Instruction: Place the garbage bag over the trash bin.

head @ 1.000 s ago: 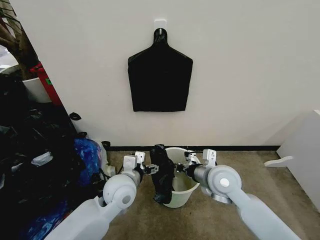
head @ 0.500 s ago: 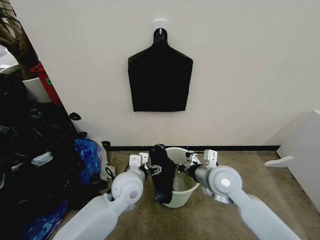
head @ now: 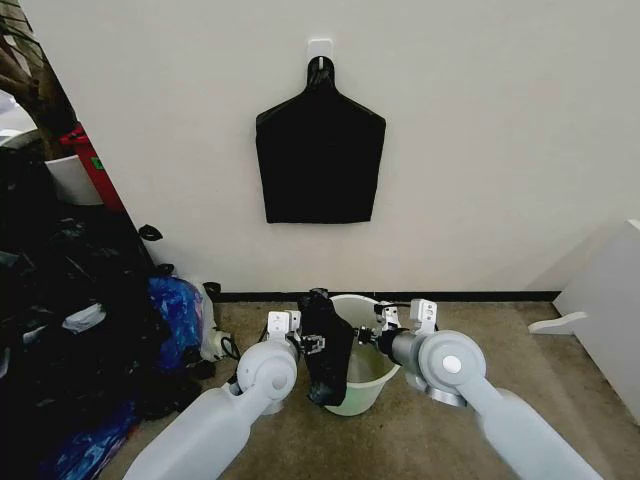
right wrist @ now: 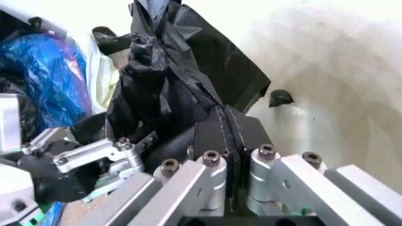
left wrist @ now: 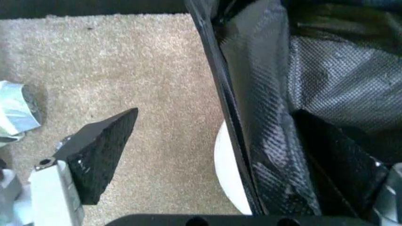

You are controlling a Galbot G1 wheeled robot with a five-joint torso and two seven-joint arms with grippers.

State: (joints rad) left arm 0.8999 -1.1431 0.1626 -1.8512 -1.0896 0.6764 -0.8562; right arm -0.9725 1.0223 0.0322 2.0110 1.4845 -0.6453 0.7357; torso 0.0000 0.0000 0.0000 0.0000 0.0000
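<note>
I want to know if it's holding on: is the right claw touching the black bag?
Touching: in the right wrist view, the right claw is shut on a fold of the black bag.

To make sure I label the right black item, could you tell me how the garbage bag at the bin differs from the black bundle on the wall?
The garbage bag is crumpled and wrinkly; the black bundle is flat and smooth. The garbage bag hangs low at the trash bin's rim; the black bundle hangs high from a white hook. The right gripper pinches the garbage bag; nothing holds the black bundle. Both are black.
</note>
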